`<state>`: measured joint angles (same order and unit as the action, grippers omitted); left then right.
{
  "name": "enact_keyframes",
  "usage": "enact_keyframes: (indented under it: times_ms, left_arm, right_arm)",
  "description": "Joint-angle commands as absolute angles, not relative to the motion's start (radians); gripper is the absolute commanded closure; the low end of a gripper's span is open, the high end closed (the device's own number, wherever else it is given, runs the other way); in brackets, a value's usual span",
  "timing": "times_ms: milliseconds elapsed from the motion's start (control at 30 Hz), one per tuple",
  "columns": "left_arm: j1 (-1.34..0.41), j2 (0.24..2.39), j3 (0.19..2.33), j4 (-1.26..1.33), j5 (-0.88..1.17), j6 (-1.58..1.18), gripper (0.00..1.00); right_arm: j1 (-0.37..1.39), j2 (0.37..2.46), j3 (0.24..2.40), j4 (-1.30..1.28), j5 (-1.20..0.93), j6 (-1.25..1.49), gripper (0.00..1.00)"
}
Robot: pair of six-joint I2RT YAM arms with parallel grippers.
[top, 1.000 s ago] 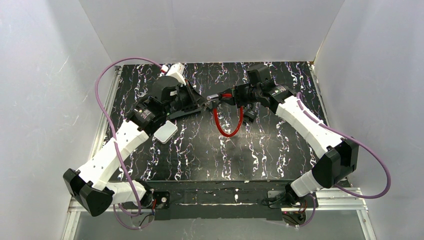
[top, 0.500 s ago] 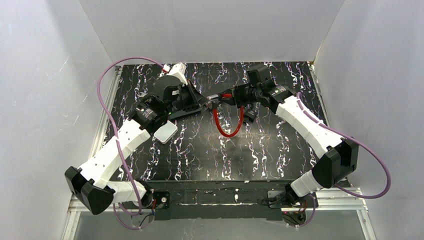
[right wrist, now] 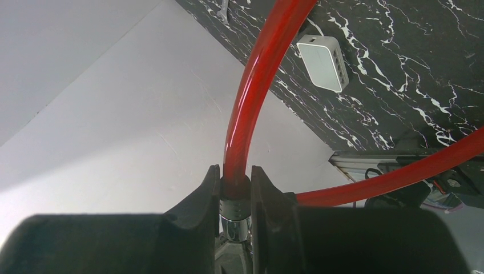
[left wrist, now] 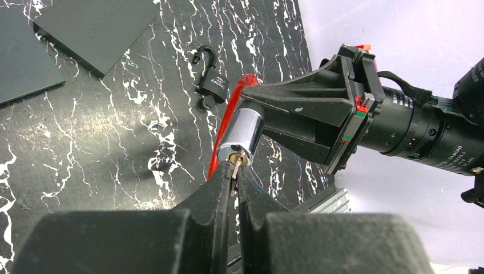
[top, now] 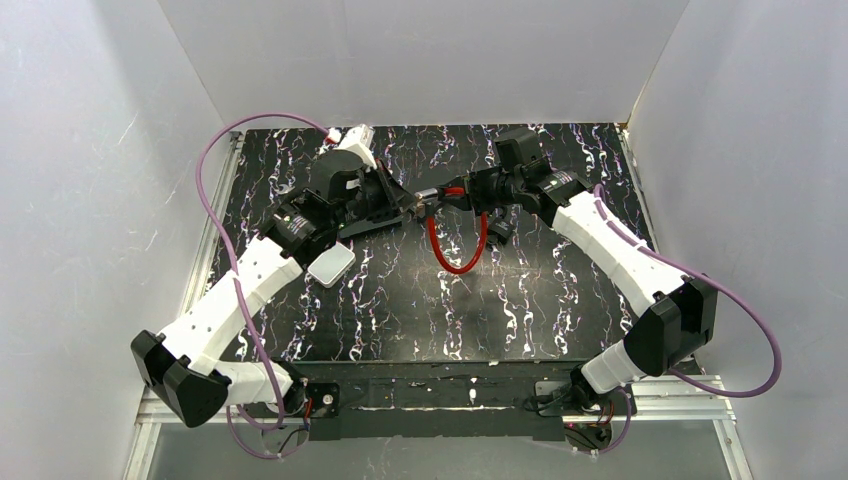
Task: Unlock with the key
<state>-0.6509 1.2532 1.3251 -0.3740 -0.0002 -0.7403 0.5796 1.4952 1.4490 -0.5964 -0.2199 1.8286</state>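
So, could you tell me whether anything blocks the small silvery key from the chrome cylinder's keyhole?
Nothing visible does: the small silvery key, pinched in the left end effector, has its tip at the chrome cylinder's keyhole.

The tiny silvery key [left wrist: 234, 172] meets, tip-first, the keyhole of the chrome-barrelled red cable lock [left wrist: 244, 131].
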Motion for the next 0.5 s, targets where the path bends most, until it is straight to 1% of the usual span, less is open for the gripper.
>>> enact_keyframes:
  times_ms: [0,333,467]
  left_arm:
    - [-0.658,1.28,1.336,-0.399,-0.023,-0.73,1.0]
    - [-0.673,1.339,1.365,-0.32,0.009,-0.743,1.0]
    - [-0.676,1.337,1.366,-0.291,0.049,-0.675,1.0]
  right_arm:
    - [0.583,1.47,1.486,-0.481,-0.296,1.85,0.99]
    - [0.582,1.492,1.542,-0.501,-0.311,1.827,0.99]
    - [0.579,1.49,1.547,-0.526,-0.31,1.828,0.99]
